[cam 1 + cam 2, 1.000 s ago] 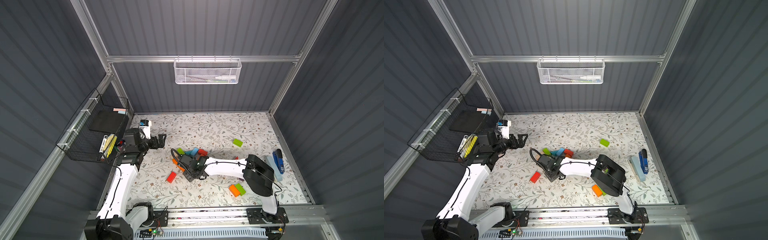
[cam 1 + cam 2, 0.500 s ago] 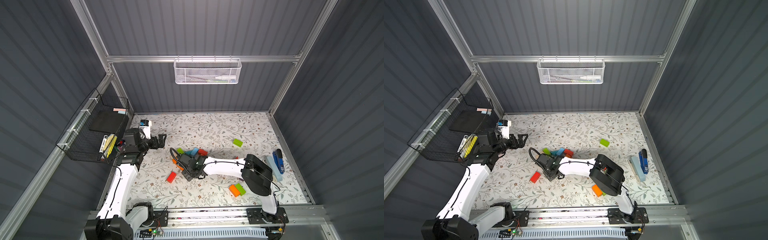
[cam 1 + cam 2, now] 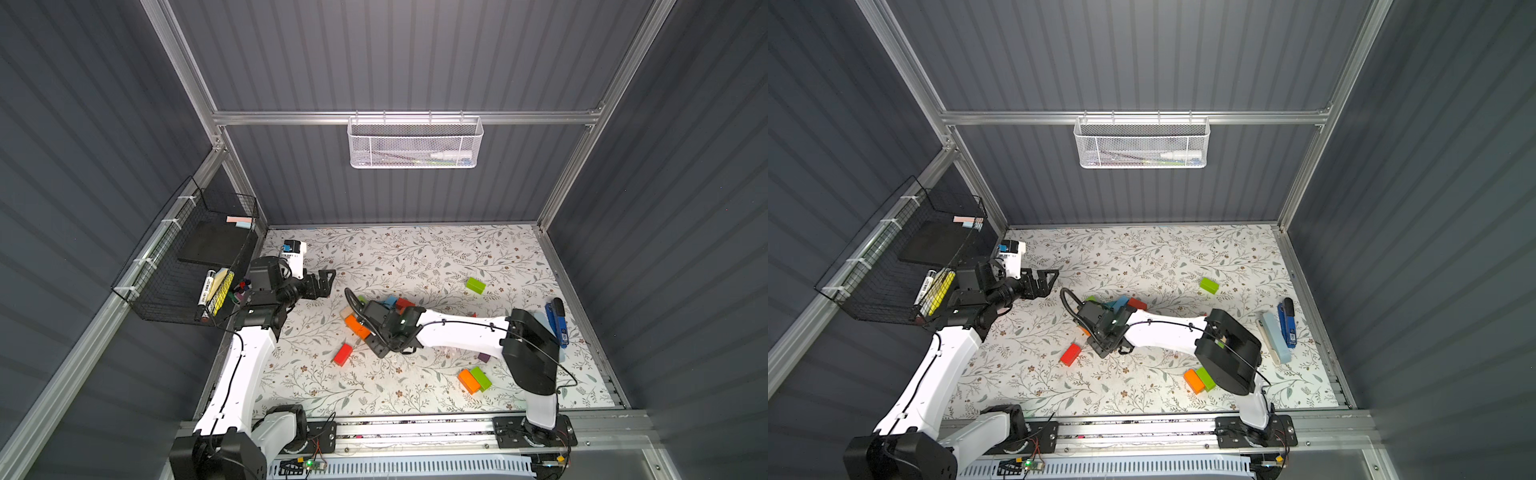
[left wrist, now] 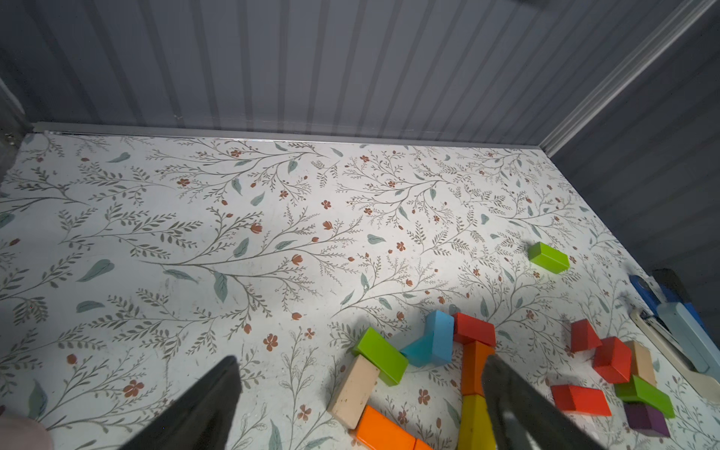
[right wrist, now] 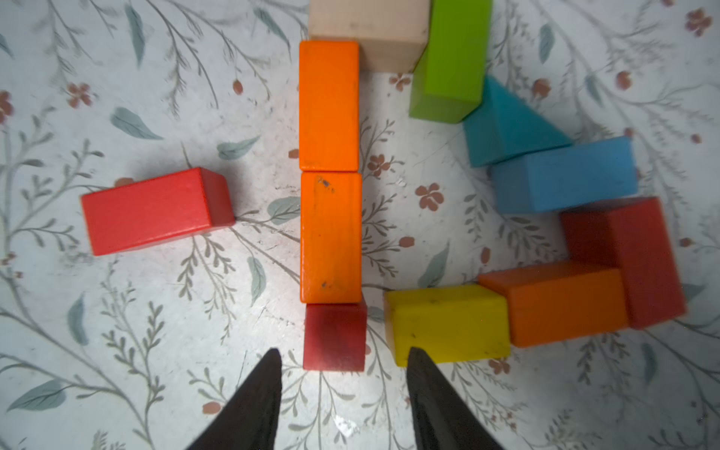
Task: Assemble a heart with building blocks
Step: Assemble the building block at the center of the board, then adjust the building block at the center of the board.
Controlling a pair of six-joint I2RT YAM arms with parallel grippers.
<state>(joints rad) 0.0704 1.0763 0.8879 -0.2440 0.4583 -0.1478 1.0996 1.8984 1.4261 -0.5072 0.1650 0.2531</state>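
R gripper [image 5: 345, 355], jaws apart astride dark red cube [image 5: 334, 331] butted on end of orange brick [image 5: 330, 237], should rise straight w/o clipping cube or yellow brick [image 5: 448, 323]; L gripper [image 4: 361, 357] gapes too.

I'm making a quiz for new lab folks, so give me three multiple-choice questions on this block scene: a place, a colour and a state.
1. Where is the dark red cube? A) at the end of the row of two orange bricks B) stacked on them C) far from every other block
2. What colour is the lone block lying farthest back? A) purple B) green C) yellow
3. How is the left claw? A) shut on a block B) shut, empty C) open, empty
Answers: 1 A, the cube sits against the row's end in the right wrist view; 2 B, bright green in both top views; 3 C, its fingers stand wide apart, gripping nothing.
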